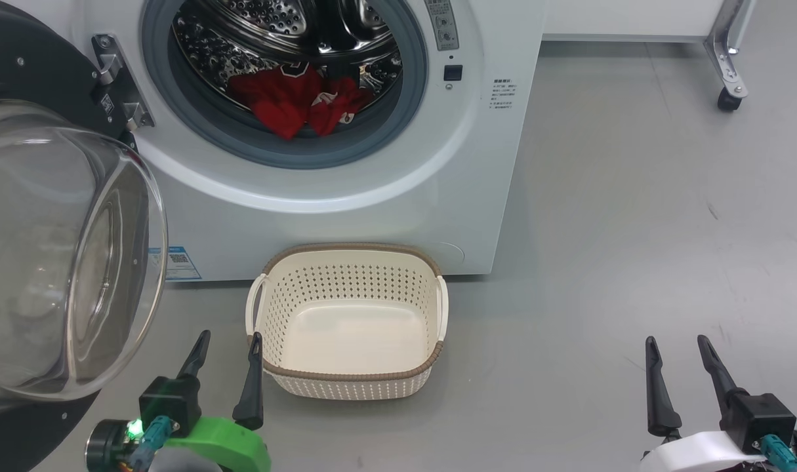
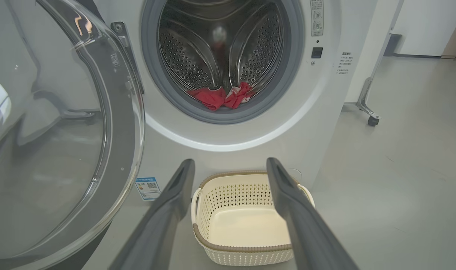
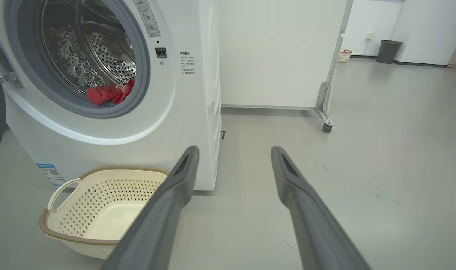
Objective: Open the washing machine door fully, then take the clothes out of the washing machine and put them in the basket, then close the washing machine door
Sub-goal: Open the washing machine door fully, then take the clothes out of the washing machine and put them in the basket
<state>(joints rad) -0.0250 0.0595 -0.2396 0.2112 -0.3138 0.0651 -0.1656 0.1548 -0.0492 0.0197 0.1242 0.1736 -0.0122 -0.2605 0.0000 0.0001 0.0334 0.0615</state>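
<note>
Red clothes [image 1: 296, 105] lie in the washing machine [image 1: 372, 216] drum at twelve o'clock, door [image 1: 57, 262] open at nine, basket [image 1: 352, 257] at six; left gripper [image 1: 231, 337] and right gripper [image 1: 675, 339] both spread, gripping nothing.

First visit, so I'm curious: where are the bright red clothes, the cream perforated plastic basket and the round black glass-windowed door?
bright red clothes [image 1: 286, 105]: head view, middle of the heap.
cream perforated plastic basket [image 1: 352, 282]: head view, its back wall.
round black glass-windowed door [image 1: 44, 262]: head view, its glass bowl.
</note>
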